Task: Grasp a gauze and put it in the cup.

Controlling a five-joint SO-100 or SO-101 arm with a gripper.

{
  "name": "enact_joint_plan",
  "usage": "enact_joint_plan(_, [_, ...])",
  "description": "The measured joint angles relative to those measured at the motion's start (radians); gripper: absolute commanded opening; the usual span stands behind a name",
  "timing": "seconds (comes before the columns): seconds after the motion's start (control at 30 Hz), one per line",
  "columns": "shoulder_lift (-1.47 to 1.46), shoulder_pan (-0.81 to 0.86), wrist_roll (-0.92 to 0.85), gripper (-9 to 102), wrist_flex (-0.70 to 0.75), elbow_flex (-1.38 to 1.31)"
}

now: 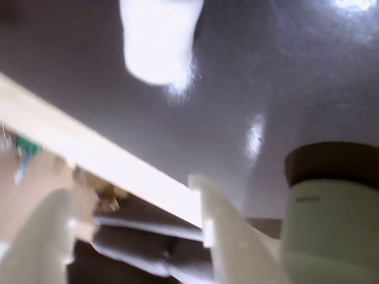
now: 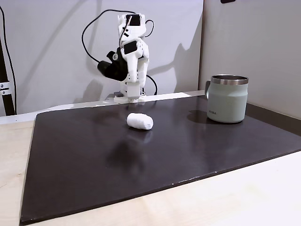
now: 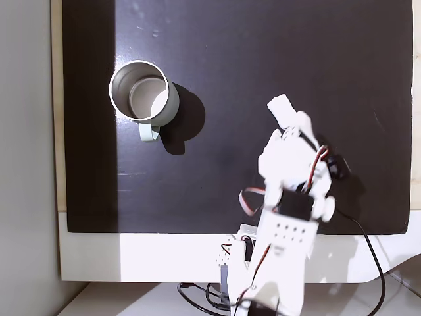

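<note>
White cloth, soft and rolled into a short oval, is what you are going for: the gauze [image 2: 139, 121] lies on its side on the black mat [image 2: 141, 160], near the mat's middle in the low fixed view, well apart from the cup [image 2: 227, 99] at the right. In the wrist view the gauze [image 1: 160, 38] shows as a blurred white lump at the top edge, ahead of the fingers. Nothing touches it.

Bring the gripper [image 1: 133, 236] forward and down over the roll, and line the jaws across its short axis, not along its length. Expect the cloth to squash; close until it is held, no harder. Keep the lower finger off the mat so it does not drag the roll away.

Current claw state: the two pale fingers [image 1: 228, 236] stand apart in the wrist view, with nothing between them. The arm [image 2: 129, 56] is reaching out over the mat from its base at the mat's far edge.

Cup: pale grey-green body, steel rim, handle on the side. From above the cup [image 3: 172, 100] stands upright and open-mouthed, with no gauze visible inside. Approach it from above once loaded, and clear the rim before release
</note>
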Motion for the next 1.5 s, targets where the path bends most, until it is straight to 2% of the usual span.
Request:
enact_joint_plan(0.3, [-0.397,0.005,0.028,34,0.08,-0.236])
enact_joint_plan(0.87, [-0.77,-0.003,0.003,33,0.064,-0.431])
enact_joint_plan(1.07, [-0.828,-0.005,-0.009,20,0.04,-0.451])
enact_joint_plan(1.27, [-0.831,0.0,-0.021,2,0.029,-0.469])
enact_joint_plan(1.5, [-0.831,0.005,-0.031,0,0.071,-0.495])
